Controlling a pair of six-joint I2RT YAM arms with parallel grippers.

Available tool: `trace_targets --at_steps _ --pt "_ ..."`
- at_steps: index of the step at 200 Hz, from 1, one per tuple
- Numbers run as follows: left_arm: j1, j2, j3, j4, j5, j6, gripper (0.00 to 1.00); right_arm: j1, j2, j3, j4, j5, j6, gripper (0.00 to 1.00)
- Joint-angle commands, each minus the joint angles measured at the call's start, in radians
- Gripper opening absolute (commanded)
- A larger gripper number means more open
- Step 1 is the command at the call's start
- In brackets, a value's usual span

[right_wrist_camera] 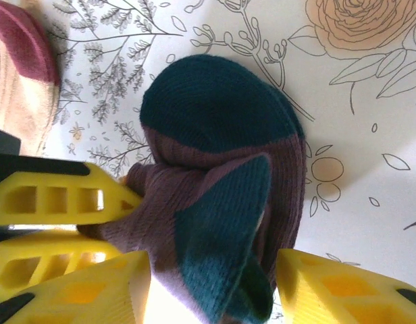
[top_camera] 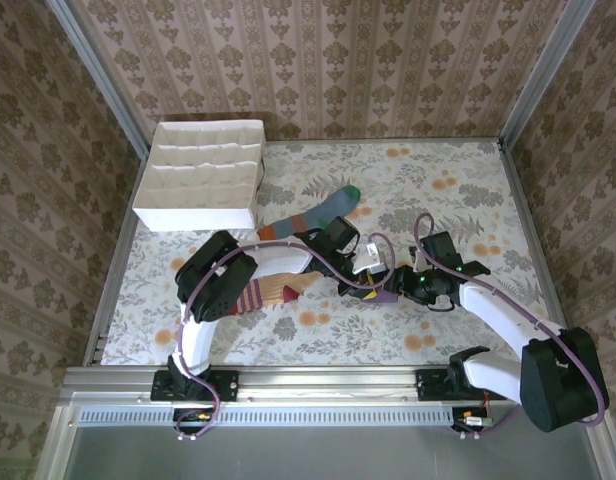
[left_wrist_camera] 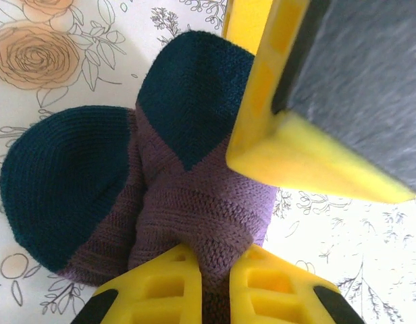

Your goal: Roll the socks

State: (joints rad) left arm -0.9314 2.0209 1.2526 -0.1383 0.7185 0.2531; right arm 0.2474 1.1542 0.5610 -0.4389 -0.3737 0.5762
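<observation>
The purple sock (left_wrist_camera: 194,202) with teal toe and heel lies bunched on the floral table, seen from above as a small purple patch (top_camera: 385,296) between the two arms. My left gripper (left_wrist_camera: 218,287) is shut, pinching a fold of its purple fabric. My right gripper (right_wrist_camera: 215,290) is open, its fingers (right_wrist_camera: 343,287) standing either side of the bundle (right_wrist_camera: 215,135) with gaps showing. The peach sock with maroon stripes (top_camera: 273,292) lies under the left arm. The grey-blue sock (top_camera: 323,210) with green toe lies further back.
A white partitioned box (top_camera: 203,175) stands at the back left. The left gripper's yellow fingers (right_wrist_camera: 59,196) come into the right wrist view from the left, and a right finger (left_wrist_camera: 296,135) hangs close over the sock. Metal rails edge the table.
</observation>
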Motion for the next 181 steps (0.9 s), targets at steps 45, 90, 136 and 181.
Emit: trace_targets --at_steps 45,90,136,181 --pt "-0.013 -0.001 -0.074 0.035 -0.007 -0.063 0.08 0.023 0.142 -0.007 0.027 0.051 0.027 0.16" --pt "-0.058 -0.214 -0.261 0.216 -0.248 0.135 0.26 0.018 0.180 0.005 -0.034 0.091 0.022 0.10" --pt "-0.174 -0.357 -0.447 0.465 -0.552 0.433 0.39 0.017 0.204 0.021 -0.053 0.082 0.015 0.08" --pt "-0.263 -0.321 -0.491 0.648 -0.721 0.593 0.43 0.015 0.229 0.043 -0.081 0.072 -0.001 0.07"
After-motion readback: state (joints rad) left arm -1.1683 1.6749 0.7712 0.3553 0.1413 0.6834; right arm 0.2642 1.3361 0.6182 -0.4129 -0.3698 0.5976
